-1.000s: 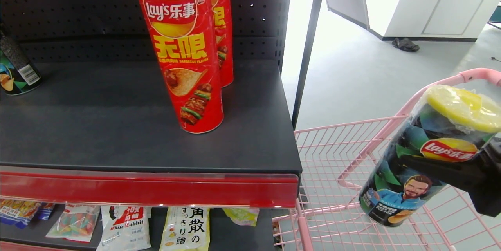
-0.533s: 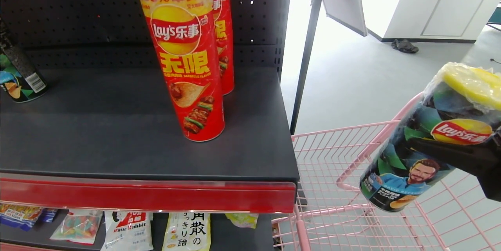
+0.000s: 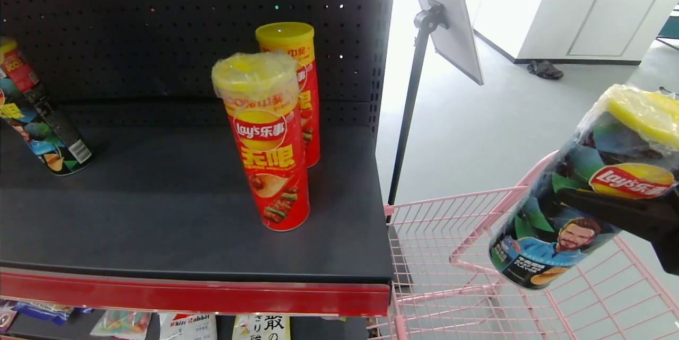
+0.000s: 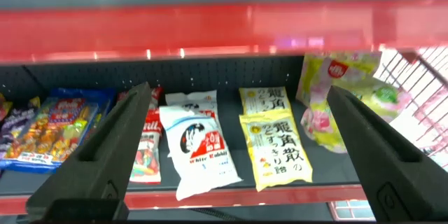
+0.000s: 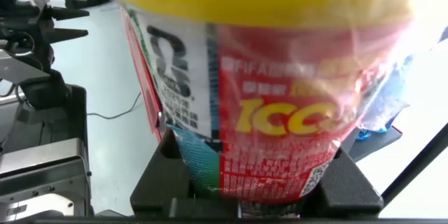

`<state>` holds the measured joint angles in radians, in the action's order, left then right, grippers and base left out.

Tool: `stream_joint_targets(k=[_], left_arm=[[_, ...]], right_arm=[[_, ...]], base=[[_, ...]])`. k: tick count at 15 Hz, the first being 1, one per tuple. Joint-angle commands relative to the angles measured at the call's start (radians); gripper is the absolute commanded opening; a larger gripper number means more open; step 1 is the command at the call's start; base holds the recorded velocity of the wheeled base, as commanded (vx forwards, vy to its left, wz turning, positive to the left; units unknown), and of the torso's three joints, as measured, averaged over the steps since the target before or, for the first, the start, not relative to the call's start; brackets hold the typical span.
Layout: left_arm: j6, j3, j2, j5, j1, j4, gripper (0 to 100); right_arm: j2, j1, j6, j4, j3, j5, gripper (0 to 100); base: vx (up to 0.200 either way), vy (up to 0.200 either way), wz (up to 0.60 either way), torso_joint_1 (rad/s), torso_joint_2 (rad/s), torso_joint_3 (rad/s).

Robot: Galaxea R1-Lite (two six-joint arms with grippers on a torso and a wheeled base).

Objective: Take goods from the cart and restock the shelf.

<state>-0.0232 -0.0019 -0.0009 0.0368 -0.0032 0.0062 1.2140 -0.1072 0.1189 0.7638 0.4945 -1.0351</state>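
Item: dark blue-green cardboard crisp canister, yellow lid, film-wrapped. Likely light, stiff, dentable, slippery; hold mid-body. Tilted above pink wire cart, pinched by right end effector; left end effector spread.

The head camera is looking forward and down onto the black metal shelf board, its red plastic front strip and the pink wire cart. The left wrist camera is looking out between the left hand's 2 black fingers, sharing that strip and the white snack bag below it with the head view. The right wrist camera is sitting tight against the dark yellow-lidded chip canister, also in the head view.
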Motion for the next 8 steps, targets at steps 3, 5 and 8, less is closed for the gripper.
stream_joint_targets(k=[3,5,8], left_arm=[[0.000,0.000,0.001,0.000,0.000,0.000,100],[0.002,-0.001,0.001,0.000,0.000,0.000,100],[0.000,0.000,0.001,0.000,0.000,0.000,100]], right_arm=[[-0.014,0.000,0.001,0.000,-0.008,0.000,0],[-0.022,0.000,0.001,0.000,-0.030,0.001,0],[-0.039,0.003,0.001,0.002,-0.054,0.003,0]], base=[[0.000,0.000,0.00,0.245,-0.58,-0.336],[0.000,0.000,0.00,0.188,-0.43,-0.254],[0.000,0.000,0.00,0.134,-0.33,-0.176]])
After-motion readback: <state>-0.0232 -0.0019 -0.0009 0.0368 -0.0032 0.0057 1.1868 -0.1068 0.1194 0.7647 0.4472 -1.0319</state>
